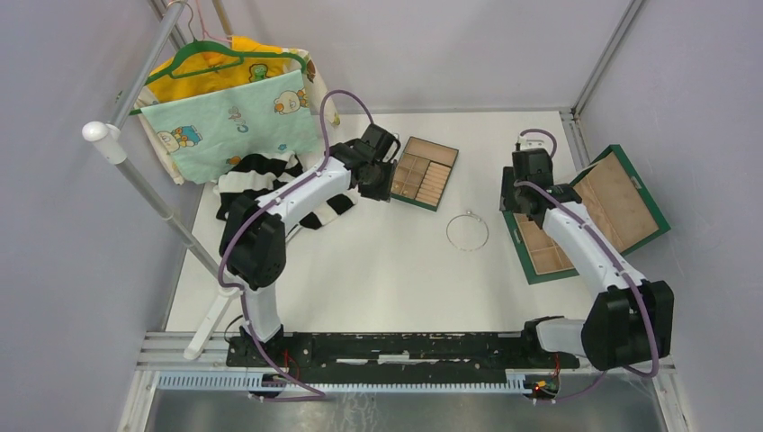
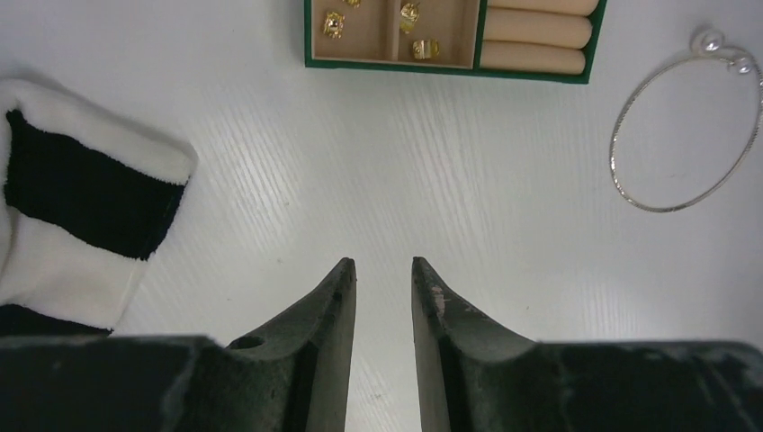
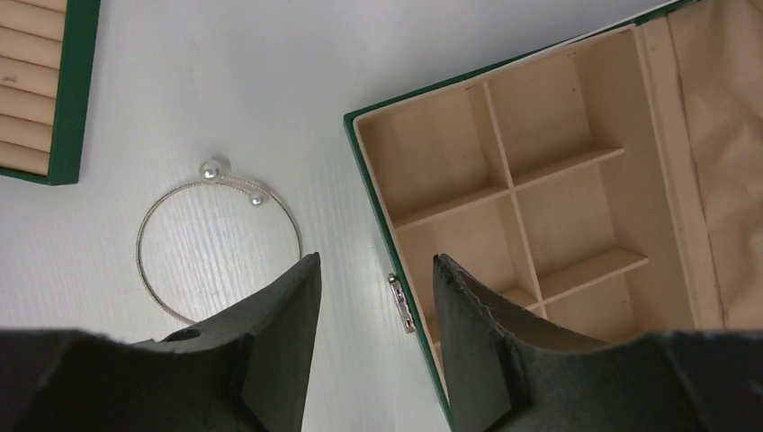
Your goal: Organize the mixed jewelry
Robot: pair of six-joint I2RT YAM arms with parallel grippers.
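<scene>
Wire hoop (image 1: pixel 467 232): loose on table (image 1: pixel 378 261) at frame centre, unsorted. Gold pieces (image 2: pixel 423 49): upper centre, already sitting in tray (image 2: pixel 396 65) compartments. Your left gripper (image 2: pixel 382 263) and right gripper (image 3: pixel 375 261): jaws parted, empty, probably readied for the hoop.

The silvery hoop (image 2: pixel 613 153) carries pearly white beads (image 2: pixel 709 40). The gold pieces (image 2: pixel 423 49) lie in a tan, green-rimmed tray (image 2: pixel 396 65). The far-left cloth (image 1: pixel 256 178) is black-and-white striped.

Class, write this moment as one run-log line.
left gripper: open, empty | right gripper: open, empty | silver hoop: loose on table | gold pieces: in tray
</scene>
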